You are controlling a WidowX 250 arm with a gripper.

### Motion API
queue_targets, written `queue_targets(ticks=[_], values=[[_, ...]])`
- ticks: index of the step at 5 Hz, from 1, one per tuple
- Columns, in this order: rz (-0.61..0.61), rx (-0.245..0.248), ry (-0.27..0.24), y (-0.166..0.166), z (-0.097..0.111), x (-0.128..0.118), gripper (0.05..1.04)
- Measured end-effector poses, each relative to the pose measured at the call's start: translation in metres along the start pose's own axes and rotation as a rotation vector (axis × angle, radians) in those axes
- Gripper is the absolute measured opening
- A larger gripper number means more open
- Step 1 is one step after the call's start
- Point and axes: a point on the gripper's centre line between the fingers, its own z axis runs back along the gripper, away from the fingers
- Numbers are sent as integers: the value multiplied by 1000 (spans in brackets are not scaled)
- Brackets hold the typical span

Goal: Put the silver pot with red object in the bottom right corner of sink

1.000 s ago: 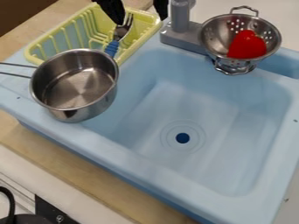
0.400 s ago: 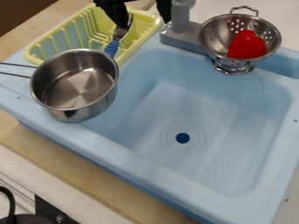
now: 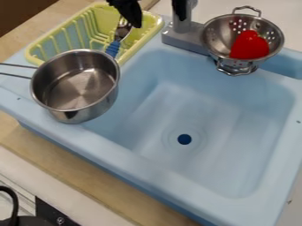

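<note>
Beside the faucet (image 3: 182, 26), a perforated metal colander (image 3: 239, 37) gleams.

Toy kitchen | molded blue sink (image 3: 147, 165) with drain (image 3: 184, 139) spans the center | gray faucet (image 3: 184, 36) rises at top | yellow dish rack (image 3: 152, 25) sits upper left | saucepan (image 3: 73, 90) at left, colander (image 3: 219, 37) upper right

So we've got one fixed camera here, parked above the near side of the blue sink (image 3: 135, 167) and tipped down at a slant. We're facing across the basin toward the faucet (image 3: 182, 39), with the wooden strip (image 3: 88, 176) down at our lower left. It's set pretty close, so the sink's outer edges get cropped, and it's turned enough that the basin sits diagonally for us, with the drain (image 3: 184, 139) below center.
</note>
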Motion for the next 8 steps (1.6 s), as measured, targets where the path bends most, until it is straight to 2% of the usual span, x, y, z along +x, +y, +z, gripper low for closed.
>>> queue_targets(ticks=[1,2,4,6,8], values=[[-16,-27,8,-11,-1,-4,997],[-19,-61,-7,-20,-5,-2,997],[12,-39,16,-26,-20,-3,997],[14,-93,-2,-34,-23,1,997],[25,-78,37,-34,-42,-6,968]])
